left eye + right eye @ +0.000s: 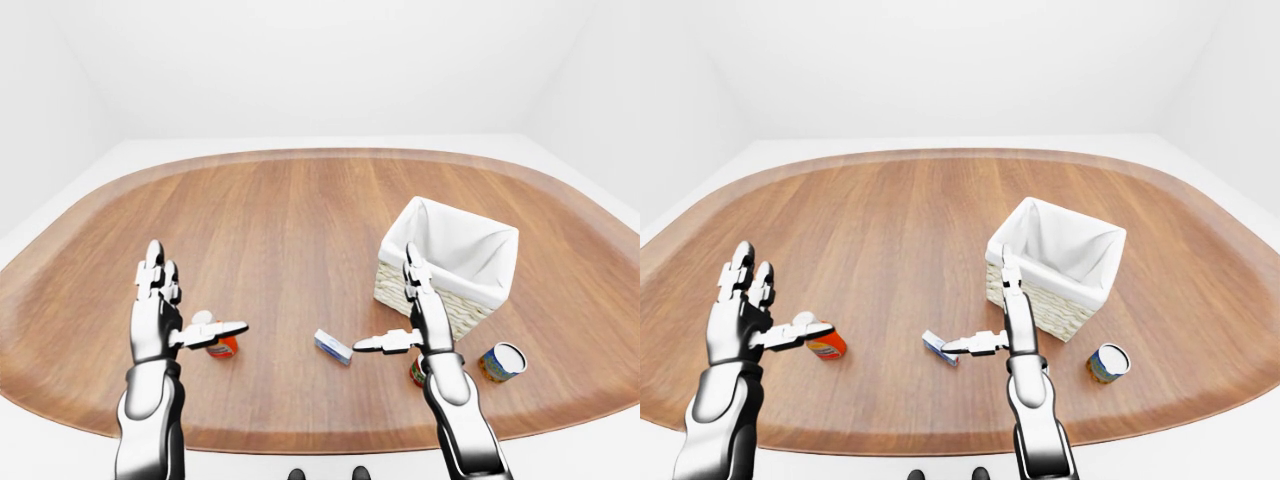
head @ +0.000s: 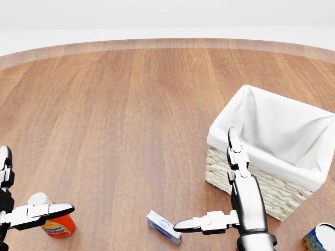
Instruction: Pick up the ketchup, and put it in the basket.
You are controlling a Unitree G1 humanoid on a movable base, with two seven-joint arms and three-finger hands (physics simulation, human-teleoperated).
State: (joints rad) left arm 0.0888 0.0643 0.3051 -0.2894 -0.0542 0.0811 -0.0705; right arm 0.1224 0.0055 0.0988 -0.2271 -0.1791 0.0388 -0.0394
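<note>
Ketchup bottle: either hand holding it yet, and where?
No. Left hand is open beside the ketchup bottle; right hand is open too.

Bright, even white light fills the room; shadows are faint and soft. Everything is sharp, without glare. The head view bows the table (image 1: 300, 210) edge.

Left hand (image 2: 21, 214) open over ketchup (image 2: 56, 226); basket (image 2: 272, 151) right.

One ketchup bottle (image 1: 823, 343), one lined wicker basket (image 1: 1055, 264), one small blue-and-white box (image 1: 938, 346) and two tin cans (image 1: 1106, 362) sit on a single wooden table (image 1: 900, 220), with two robot hands raised.
</note>
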